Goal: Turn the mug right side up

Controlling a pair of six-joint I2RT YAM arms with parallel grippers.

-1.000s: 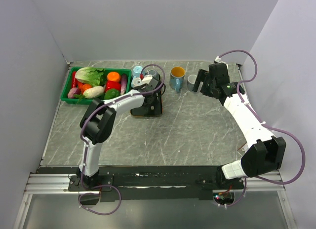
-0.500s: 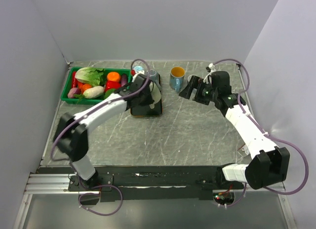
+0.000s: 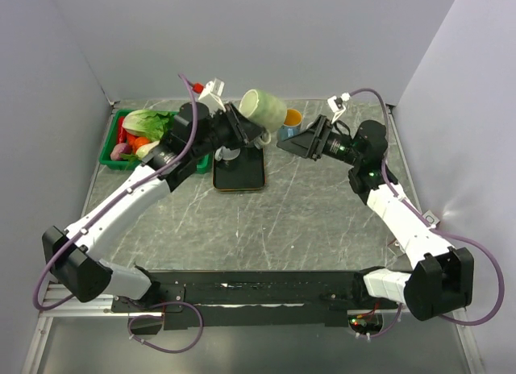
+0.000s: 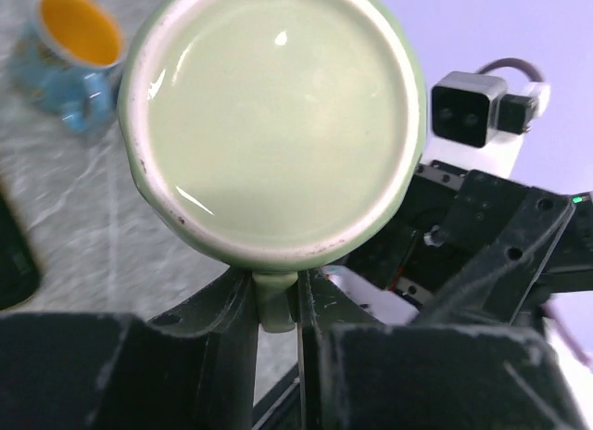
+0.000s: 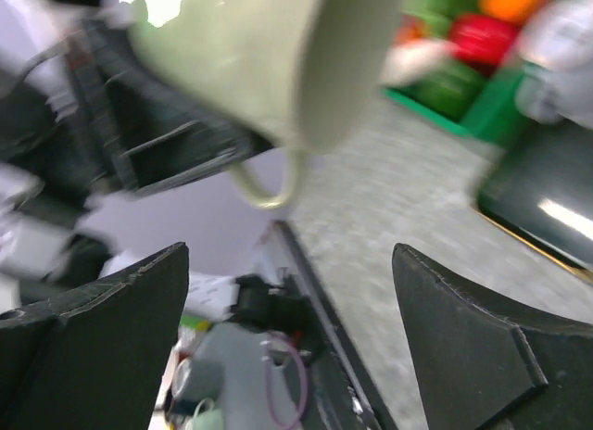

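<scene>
I see the left gripper (image 4: 275, 308) clamped on the mug (image 4: 273, 124), raised near the table's far edge; the right gripper (image 5: 292, 300) gapes wide, empty.

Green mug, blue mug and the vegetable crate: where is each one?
green mug (image 3: 264, 109), top external view, on its side wall.
blue mug (image 4: 82, 27), left wrist view, on its yellow inside.
vegetable crate (image 3: 106, 155), top external view, on its near-left rim.

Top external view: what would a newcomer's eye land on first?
A pale green mug hangs above the table, tipped sideways, its handle pinched in the left hand. The right hand faces it, open, just beside it. Back left sits a green tray of vegetables.
</scene>
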